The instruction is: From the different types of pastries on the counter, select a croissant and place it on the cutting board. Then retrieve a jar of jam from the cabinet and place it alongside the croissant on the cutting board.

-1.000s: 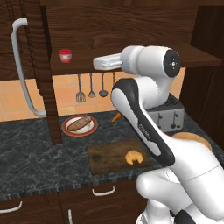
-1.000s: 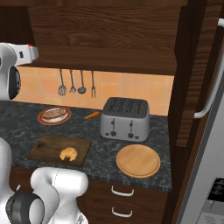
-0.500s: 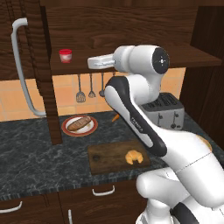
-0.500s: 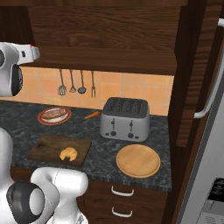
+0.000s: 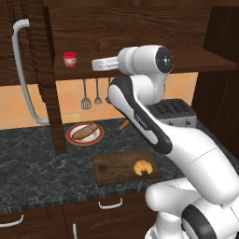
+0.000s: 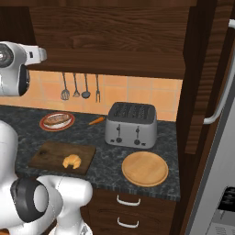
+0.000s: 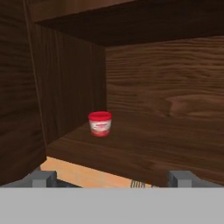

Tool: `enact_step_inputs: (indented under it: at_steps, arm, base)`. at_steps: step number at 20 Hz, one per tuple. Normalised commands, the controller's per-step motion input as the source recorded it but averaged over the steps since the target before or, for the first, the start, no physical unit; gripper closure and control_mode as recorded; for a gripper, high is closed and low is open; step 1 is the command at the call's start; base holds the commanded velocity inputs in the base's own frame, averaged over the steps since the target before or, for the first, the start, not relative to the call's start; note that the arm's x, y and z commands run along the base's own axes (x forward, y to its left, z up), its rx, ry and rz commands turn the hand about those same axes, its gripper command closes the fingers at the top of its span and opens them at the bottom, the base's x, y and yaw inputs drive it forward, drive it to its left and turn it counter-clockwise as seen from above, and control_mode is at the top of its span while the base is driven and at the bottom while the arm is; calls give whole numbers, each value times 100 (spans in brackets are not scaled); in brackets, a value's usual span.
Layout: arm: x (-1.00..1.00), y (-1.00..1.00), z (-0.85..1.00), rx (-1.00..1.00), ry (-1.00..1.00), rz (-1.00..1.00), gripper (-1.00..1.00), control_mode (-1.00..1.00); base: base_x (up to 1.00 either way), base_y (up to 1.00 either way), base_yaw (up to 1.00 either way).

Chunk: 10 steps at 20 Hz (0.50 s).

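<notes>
At upper left of the left base frame, the jar of jam (image 5: 70, 59) is being faced by the claw (image 5: 95, 64), which is being held level with the cabinet (image 5: 140, 28) shelf, well apart, jaws spread wide, for a sideways reach. Lower centre, the croissant (image 5: 143, 167) is lying on the cutting board (image 5: 112, 170).

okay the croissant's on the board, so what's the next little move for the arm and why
Probably ease the gripper straight ahead toward the jar of jam: the jar stands upright on the cabinet shelf, ahead and apart from the wide-spread jaws, and the croissant already lies on the cutting board.
</notes>
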Motion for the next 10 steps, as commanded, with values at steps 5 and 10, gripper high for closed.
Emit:
enact_step_inputs:
  at_steps: [5, 10]
  arm:
    - [21, 17, -6, -2, 0, 0, -100, -100]
    - [25, 22, -3, -1, 0, 0, -100, -100]
  base:
    - [0, 0, 0]
    - [0, 0, 0]
